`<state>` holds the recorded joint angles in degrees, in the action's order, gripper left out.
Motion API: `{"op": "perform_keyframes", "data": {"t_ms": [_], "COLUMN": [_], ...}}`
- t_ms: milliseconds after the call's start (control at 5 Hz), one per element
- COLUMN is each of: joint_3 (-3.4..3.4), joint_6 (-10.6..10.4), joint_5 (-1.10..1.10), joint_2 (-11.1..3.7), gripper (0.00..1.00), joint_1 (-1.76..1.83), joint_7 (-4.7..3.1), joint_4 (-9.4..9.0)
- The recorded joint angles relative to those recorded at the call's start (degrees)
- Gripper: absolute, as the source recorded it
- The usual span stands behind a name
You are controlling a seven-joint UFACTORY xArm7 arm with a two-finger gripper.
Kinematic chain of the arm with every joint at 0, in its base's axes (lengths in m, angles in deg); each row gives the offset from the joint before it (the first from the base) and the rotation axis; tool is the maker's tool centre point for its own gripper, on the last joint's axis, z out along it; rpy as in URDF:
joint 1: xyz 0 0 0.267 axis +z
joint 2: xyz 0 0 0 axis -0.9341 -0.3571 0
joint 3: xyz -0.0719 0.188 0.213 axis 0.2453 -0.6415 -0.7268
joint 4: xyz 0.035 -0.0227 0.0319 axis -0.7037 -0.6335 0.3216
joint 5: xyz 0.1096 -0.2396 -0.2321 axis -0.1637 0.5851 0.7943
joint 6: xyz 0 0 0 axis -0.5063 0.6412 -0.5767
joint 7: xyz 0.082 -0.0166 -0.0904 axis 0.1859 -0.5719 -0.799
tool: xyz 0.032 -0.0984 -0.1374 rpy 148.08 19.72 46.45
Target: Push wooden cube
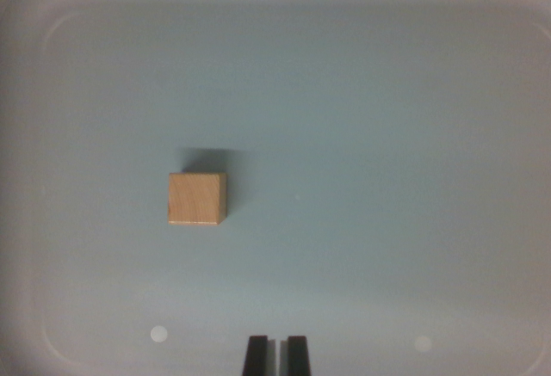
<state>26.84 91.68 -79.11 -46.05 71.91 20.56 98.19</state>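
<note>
A small light wooden cube (196, 199) rests on the pale grey-blue floor of a tray, left of the wrist view's centre. It throws a short shadow upward in the picture. My gripper (276, 354) pokes in at the bottom edge as two black fingertips (256, 355) standing almost together with only a thin slit between them. Nothing is held between them. The cube lies well above and to the wrist view's left of the fingertips, apart from them.
The tray's raised rounded rim (26, 178) runs around the whole view, with curved corners at top left and top right. Two small bright spots (158, 334) sit on the floor near the bottom.
</note>
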Motion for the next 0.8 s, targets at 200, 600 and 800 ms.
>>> {"op": "perform_keyframes", "data": {"t_ms": [200, 600, 800], "joint_3": [-0.06, -0.16, -0.16], "joint_6": [-0.5, -1.4, -1.4], "joint_5": [0.03, 0.08, 0.08], "joint_2": [-0.11, -0.30, -0.30], "gripper": [0.00, 0.00, 0.00], "joint_1": [0.06, 0.17, 0.17], "joint_7": [0.11, 0.30, 0.30], "joint_4": [-0.42, -1.13, -1.13]}}
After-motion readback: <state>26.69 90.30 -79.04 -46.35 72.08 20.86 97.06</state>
